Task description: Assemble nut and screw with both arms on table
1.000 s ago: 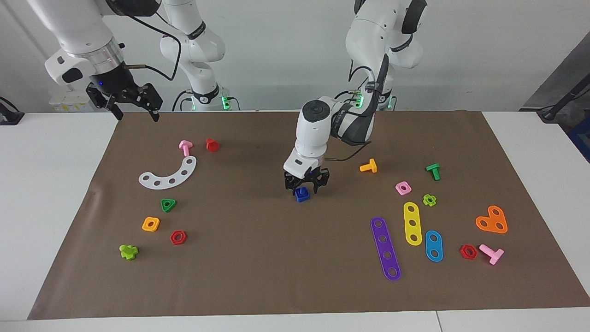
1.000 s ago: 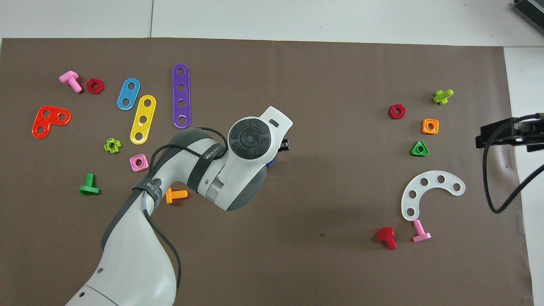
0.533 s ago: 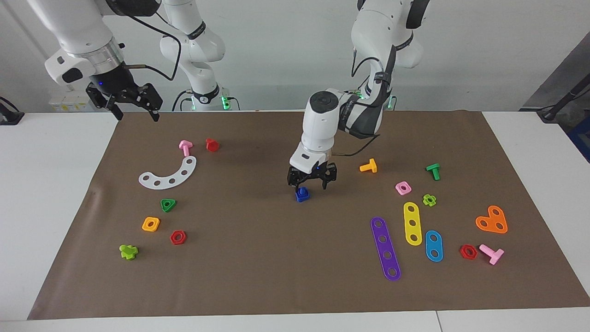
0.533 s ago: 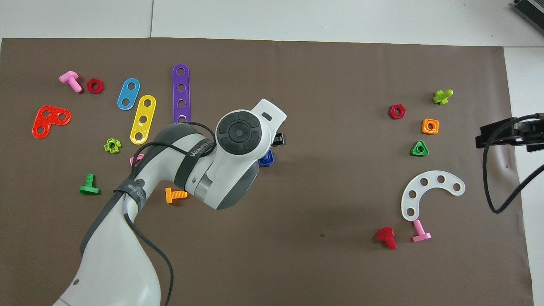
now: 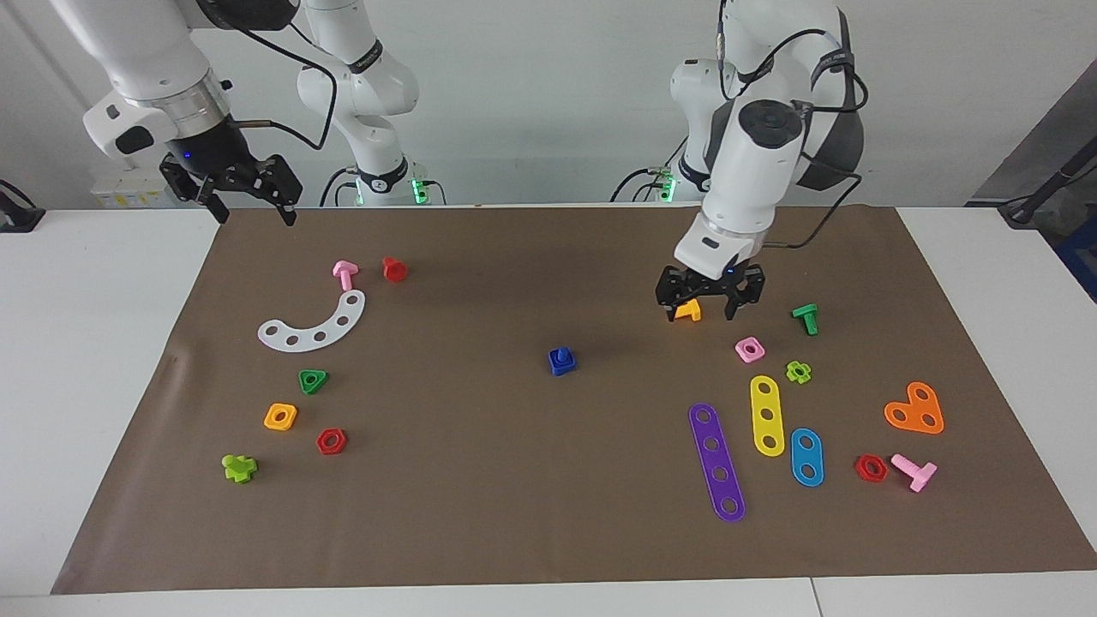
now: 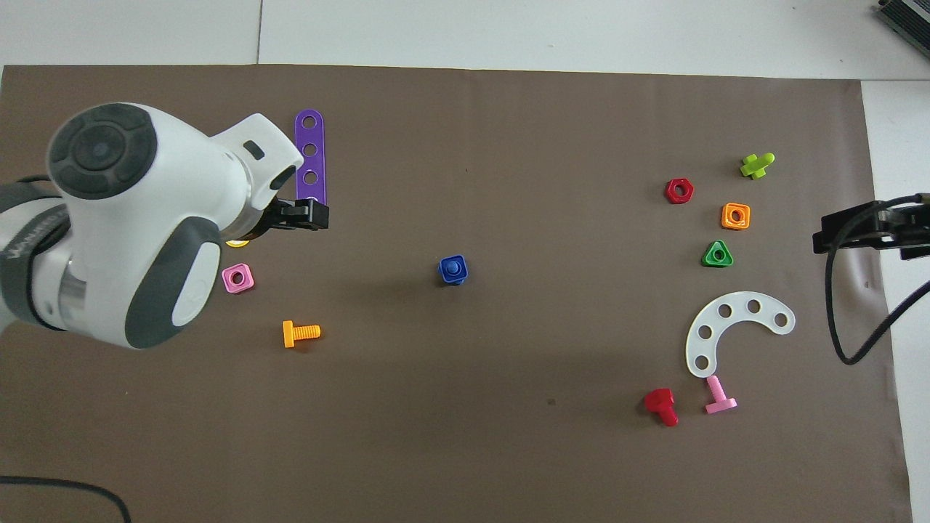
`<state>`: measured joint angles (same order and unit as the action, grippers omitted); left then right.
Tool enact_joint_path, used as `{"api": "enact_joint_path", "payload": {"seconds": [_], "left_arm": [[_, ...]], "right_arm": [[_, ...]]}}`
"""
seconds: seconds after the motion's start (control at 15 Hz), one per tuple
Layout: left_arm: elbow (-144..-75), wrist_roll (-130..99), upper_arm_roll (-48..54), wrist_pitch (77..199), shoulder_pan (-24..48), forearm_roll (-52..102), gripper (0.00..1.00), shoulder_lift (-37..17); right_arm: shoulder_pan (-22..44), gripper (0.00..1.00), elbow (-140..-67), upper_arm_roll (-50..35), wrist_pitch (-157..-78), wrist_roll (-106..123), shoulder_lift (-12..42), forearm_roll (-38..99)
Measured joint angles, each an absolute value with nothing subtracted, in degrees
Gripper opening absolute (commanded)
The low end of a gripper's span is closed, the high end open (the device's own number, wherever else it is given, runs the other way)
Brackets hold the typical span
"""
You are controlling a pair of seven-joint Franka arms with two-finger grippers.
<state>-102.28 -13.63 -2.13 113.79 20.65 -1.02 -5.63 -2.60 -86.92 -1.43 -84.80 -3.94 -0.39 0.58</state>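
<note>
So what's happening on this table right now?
Two robot arms are putting toy parts together. The blue nut and screw sit joined in the middle of the brown mat, with nothing holding them. The left gripper hangs open and empty high near the purple strip, toward the left arm's end. The right gripper waits, open, above its own corner of the table.

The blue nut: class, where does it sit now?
The blue nut sits mid-mat with the screw standing in its hole, apart from every other piece, no hand touching it.
</note>
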Motion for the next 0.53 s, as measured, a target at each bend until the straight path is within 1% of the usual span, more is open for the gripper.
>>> {"api": "enact_joint_path", "payload": {"seconds": [0.27,0.4,0.53], "left_arm": [[-101.46,-6.35,-2.26,109.12,13.90,-1.01,1.00,-1.16],[-98.86,-5.41,-2.29,106.08,11.34,-1.01,1.00,0.05],[-94.13,-3.57,-2.28,101.32,9.48,-1.01,1.00,-0.01]], "right_arm": [[-2.60,1.00,-86.92,-1.43,-84.80,-3.94,-0.39,0.58],[-2.60,1.00,-86.92,-1.43,-84.80,-3.94,-0.39,0.58],[-2.60,1.00,-86.92,-1.43,-84.80,-3.94,-0.39,0.58]]}}
